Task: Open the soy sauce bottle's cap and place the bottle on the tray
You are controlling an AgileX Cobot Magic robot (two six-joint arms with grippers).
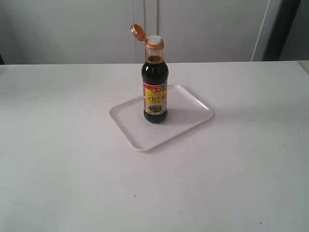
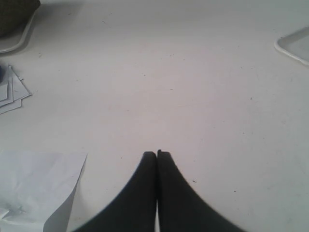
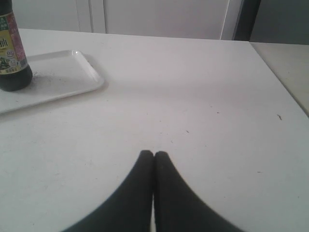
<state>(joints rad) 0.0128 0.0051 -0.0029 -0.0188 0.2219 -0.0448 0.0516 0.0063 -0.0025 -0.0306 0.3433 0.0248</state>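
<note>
The soy sauce bottle (image 1: 155, 89) stands upright on the white tray (image 1: 186, 104), toward the tray's far middle, with bare tray floor in front of it and to both sides. Its copper-orange cap (image 1: 138, 32) is flipped open and tilts back to the left on its hinge, leaving the white spout (image 1: 154, 39) uncovered. Around the tray the white table (image 1: 63, 159) lies bare and wide on every side in the exterior view.

Neither arm shows there. The left gripper (image 2: 157, 153) hangs over plain tabletop with its jaws nearly closed; loose sheets of paper (image 2: 34, 186) lie beside it, more papers (image 2: 10, 92) farther off, and a dark object at the frame corner is cut off and unreadable. The right gripper (image 3: 153, 153) is closed and empty, well apart from the tray, with the table's edge (image 3: 277, 82) on its other side.
</note>
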